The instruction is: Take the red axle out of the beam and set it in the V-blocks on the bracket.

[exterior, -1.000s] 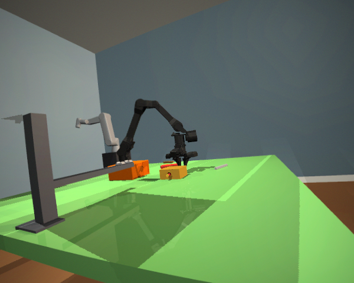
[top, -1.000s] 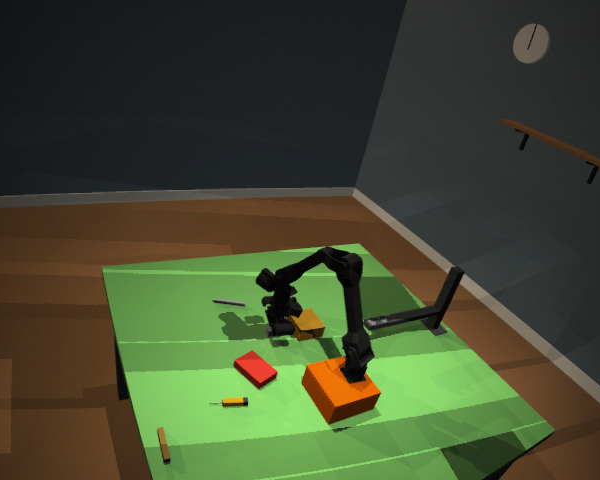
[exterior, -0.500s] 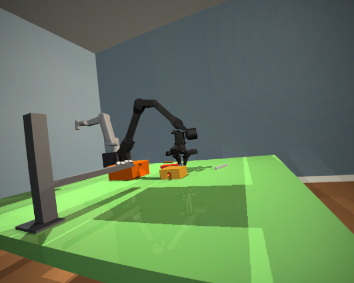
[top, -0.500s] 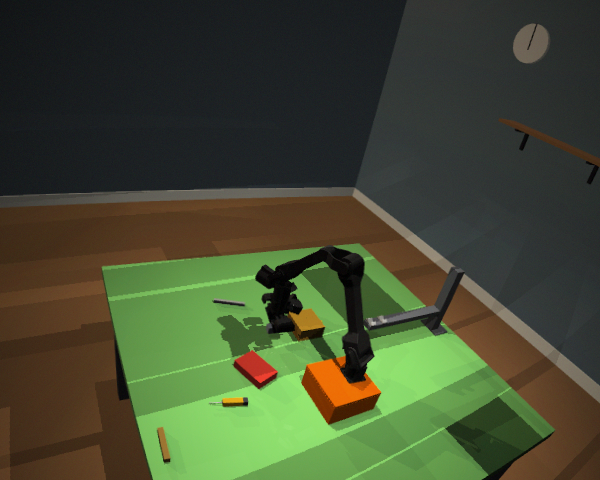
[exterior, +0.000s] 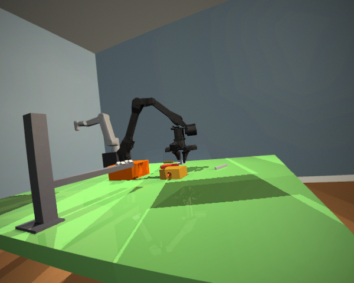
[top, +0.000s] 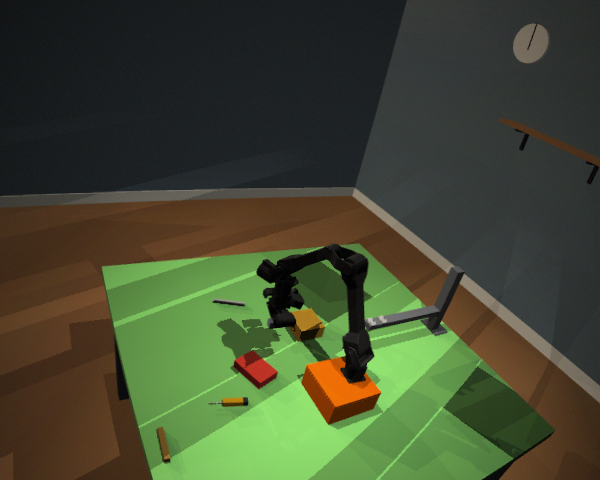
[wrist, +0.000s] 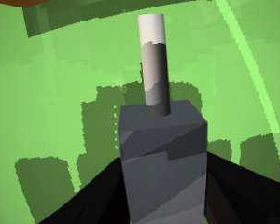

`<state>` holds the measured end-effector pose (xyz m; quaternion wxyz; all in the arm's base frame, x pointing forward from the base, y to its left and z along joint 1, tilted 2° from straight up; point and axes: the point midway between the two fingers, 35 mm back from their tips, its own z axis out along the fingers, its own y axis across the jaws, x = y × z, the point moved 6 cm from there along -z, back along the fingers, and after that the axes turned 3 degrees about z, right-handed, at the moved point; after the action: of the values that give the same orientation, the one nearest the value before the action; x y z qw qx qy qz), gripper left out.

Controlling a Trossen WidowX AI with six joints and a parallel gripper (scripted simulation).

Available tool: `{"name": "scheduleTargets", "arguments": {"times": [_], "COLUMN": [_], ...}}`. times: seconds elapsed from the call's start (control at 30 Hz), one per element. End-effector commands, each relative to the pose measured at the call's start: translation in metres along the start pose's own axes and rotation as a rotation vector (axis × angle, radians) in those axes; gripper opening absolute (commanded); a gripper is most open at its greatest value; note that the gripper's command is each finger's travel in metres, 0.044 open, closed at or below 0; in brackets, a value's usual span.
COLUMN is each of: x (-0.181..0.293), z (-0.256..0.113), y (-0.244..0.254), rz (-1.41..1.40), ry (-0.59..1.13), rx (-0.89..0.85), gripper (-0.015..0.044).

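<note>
Green surface [top: 176,330] [exterior: 232,228] [wrist: 37,93]: tool [top: 281,318] [exterior: 181,157] [wrist: 161,163] grips grey block [top: 271,324] [exterior: 181,162] [wrist: 163,187]; red axle [exterior: 169,175] in beam [top: 307,321] [exterior: 179,173], V-blocks [top: 377,321] [exterior: 124,162] bare. Left: extraction, placing, release.

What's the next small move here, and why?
Probably carry the grey block with the pin aside and set it down clear of the beam. The tool is shut on it, its pin is out of the beam, and the red axle's end shows at the beam's hole, so the tool likely needs freeing to grip it.
</note>
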<state>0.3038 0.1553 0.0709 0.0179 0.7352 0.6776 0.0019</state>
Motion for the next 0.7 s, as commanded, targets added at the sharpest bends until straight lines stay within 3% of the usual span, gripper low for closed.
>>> {"name": "scheduleTargets", "arguments": {"times": [0.0, 0.67], "x": [0.001, -0.006], "z": [-0.009, -0.034], "y": [0.002, -0.006], "rz": [0.003, 0.003], "ry": [0.008, 0.007], "rx": [-0.009, -0.008], "gripper": [0.0, 0.0]}}
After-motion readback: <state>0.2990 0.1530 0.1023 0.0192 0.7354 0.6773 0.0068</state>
